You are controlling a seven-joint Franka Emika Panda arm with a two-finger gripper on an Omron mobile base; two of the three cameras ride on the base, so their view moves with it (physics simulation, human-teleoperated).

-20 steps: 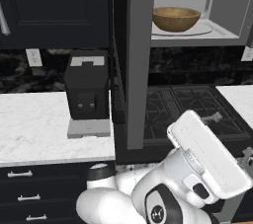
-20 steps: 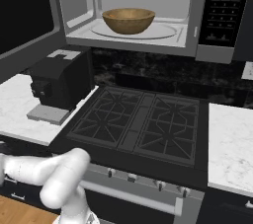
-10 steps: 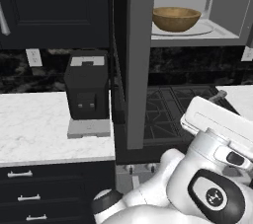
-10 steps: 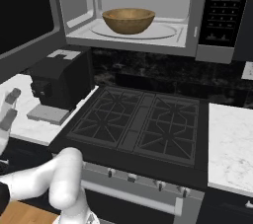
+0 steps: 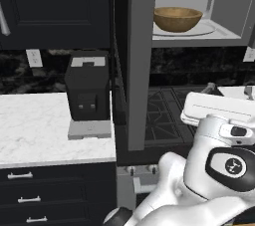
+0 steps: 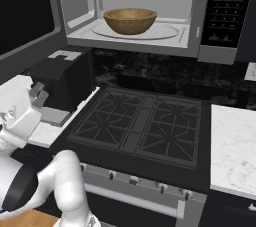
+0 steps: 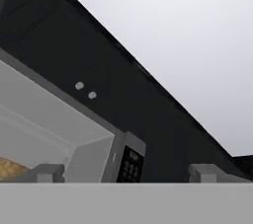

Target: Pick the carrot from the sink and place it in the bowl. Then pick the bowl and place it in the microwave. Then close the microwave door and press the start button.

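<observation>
Fingertips of the two-finger gripper rise far apart at the bottom of the hand view, one light grey pad at the left and the other at the right, with nothing between them: the jaws stand wide open and empty. The hand looks up at a slant, toward the dark control strip of the built-in steel-grey microwave and the black cabinet fronts above it, with pale ceiling beyond. A sliver of tan shows at the lower left edge of that view, inside the microwave's cavity.

In the right base view the white arm bends low at the left edge, beside the black stove with its cast grates. In the left base view its white wrist and dark joint cap sit at the lower right, in front of the stove.

The wide round tan-brown wooden bowl stands upright on the white round turntable inside the microwave, roughly in the middle of the light grey interior. What lies in the bowl cannot be made out from these angles. The microwave door, a wide panel in a grey steel frame, stands swung open and is seen edge-on in the left base view, between the bowl and the black boxy coffee machine. That machine rests on the white marble counter left of the stove, above dark drawers with pale handles.
</observation>
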